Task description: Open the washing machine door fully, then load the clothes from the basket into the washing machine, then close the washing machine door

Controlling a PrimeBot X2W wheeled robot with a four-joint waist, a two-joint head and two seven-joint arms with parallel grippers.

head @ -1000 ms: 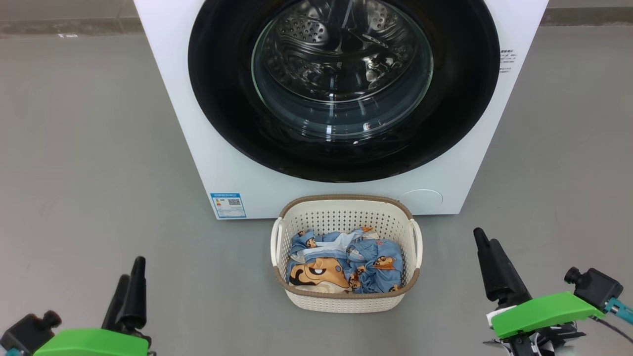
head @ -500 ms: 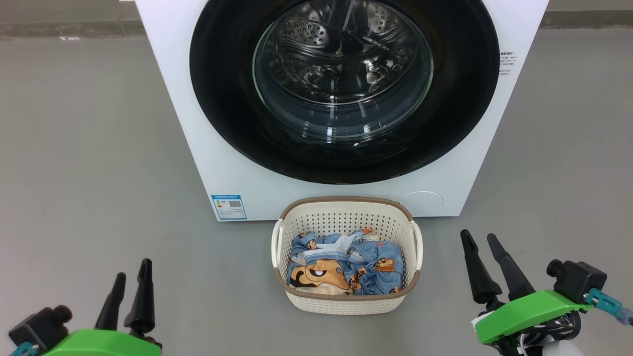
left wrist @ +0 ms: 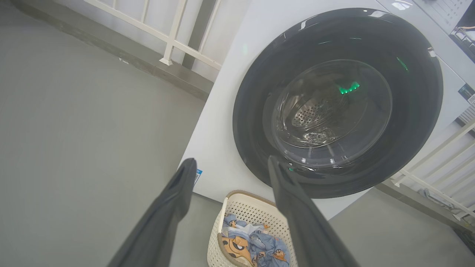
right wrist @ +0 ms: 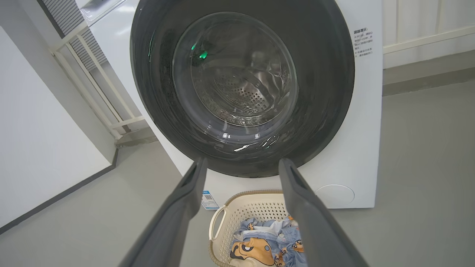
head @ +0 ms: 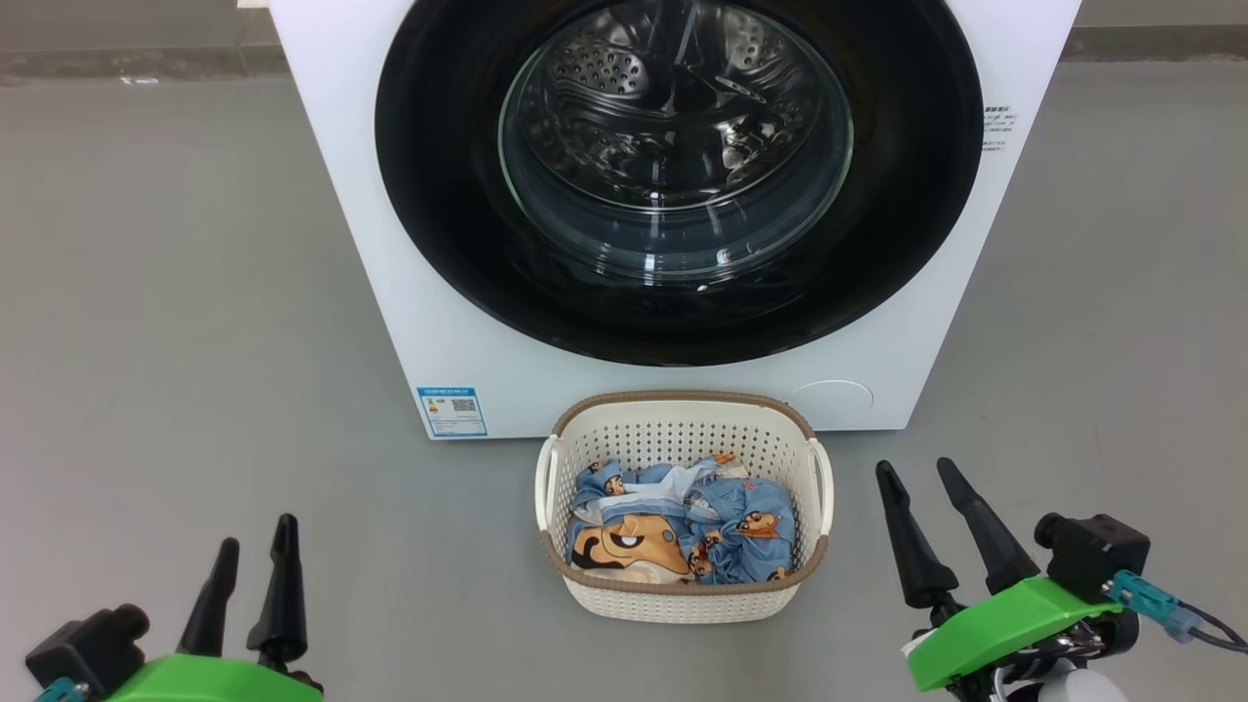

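The white washing machine [head: 429, 292] stands ahead with its round black door [head: 439, 195] flat against the front, glass bowl window [head: 673, 136] at its centre. On the floor just before it sits the cream basket [head: 682, 414], holding the light blue bear-print clothes [head: 682, 531]. My left gripper [head: 255, 556] is open at the lower left, well left of the basket. At the lower right my right gripper [head: 916, 473] is open too, a little right of the basket. Both wrist views show the door [left wrist: 252, 111] [right wrist: 326, 74], basket [left wrist: 243, 202] [right wrist: 245, 200] and clothes [left wrist: 256, 244] [right wrist: 267, 244] beyond open fingers.
Grey floor [head: 175, 292] spreads wide on both sides of the machine. A blue label sticker [head: 451, 411] marks the machine's lower left front. White railings [left wrist: 167, 37] and a pale wall [right wrist: 37, 129] stand behind and beside the washer.
The right gripper has turned and drifted left toward the basket. The left gripper has also turned. The camera has tilted a little.
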